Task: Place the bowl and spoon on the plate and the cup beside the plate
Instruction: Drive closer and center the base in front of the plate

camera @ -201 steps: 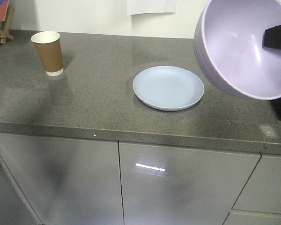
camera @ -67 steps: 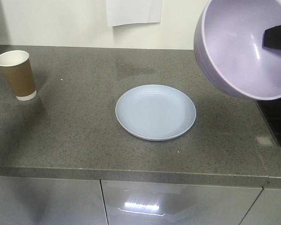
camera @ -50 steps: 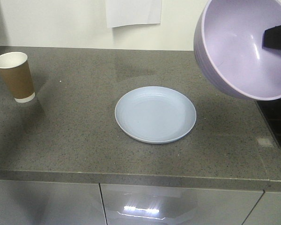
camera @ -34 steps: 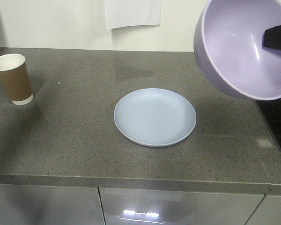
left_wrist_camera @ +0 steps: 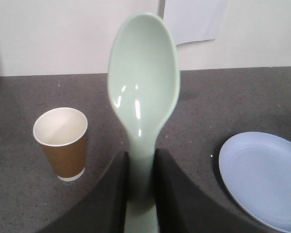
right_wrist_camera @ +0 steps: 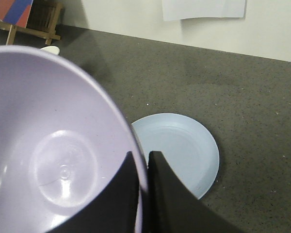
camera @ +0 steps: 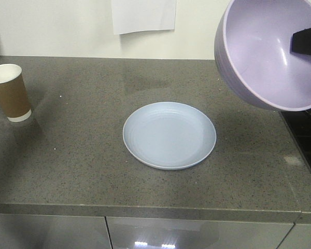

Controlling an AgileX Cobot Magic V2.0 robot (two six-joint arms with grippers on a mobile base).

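Nothing is placed yet. The right gripper (right_wrist_camera: 141,165) pinches the bowl (right_wrist_camera: 53,160) by its rim, the left gripper (left_wrist_camera: 140,160) clamps the spoon (left_wrist_camera: 143,92). The plate (camera: 169,135) is bare, the cup (camera: 9,93) well apart.

The bowl (camera: 259,57) looks like smooth lavender plastic with a soft satin sheen. The spoon (left_wrist_camera: 143,82) is pale mint plastic, glossy enough to carry bright highlights, and the plate (camera: 169,135) looks like pale blue matt plastic with faint concentric ridges. The cup (camera: 9,96) is brown paper outside and white within, dull all over. The table (camera: 83,171) is grey speckled stone polished to a low sheen, the cabinet fronts (camera: 197,236) below it are glossy grey, and the left tool (left_wrist_camera: 141,155) and right tool (right_wrist_camera: 142,158) have smooth matt black fingers.
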